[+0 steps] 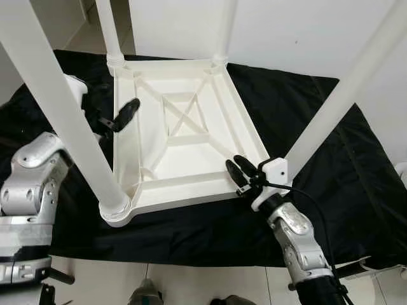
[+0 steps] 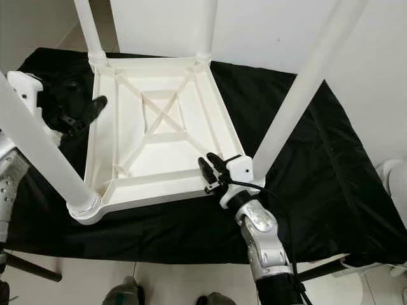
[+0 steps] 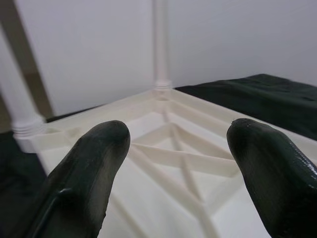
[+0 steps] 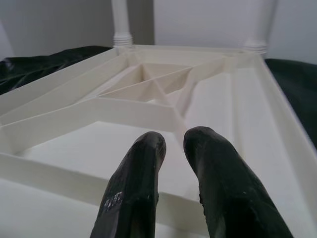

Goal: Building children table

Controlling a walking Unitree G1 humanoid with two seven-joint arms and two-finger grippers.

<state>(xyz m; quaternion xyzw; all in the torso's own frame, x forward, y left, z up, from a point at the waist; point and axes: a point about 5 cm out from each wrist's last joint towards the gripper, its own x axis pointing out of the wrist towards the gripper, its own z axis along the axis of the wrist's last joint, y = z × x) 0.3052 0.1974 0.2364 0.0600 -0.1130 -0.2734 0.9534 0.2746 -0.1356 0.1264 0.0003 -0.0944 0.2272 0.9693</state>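
Observation:
A white plastic children's table (image 1: 191,194) lies upside down on a black cloth (image 1: 305,114), its ribbed underside facing up. All four white legs stand in their corner sockets: near left leg (image 1: 63,108), near right leg (image 1: 343,89), far left leg (image 1: 108,28), far right leg (image 1: 226,28). My left gripper (image 1: 121,117) hovers at the table's left rim, open, with nothing between its fingers (image 3: 94,163). At the near right corner, beside the base of the near right leg, my right gripper (image 1: 238,168) points over the rim. It is slightly open and holds nothing.
The black cloth covers a work table under the children's table and spreads well past it on both sides. A white wall (image 1: 286,32) rises just behind. Pale floor tiles (image 1: 127,279) run along the cloth's near edge, and a white object (image 2: 394,184) sits at the far right.

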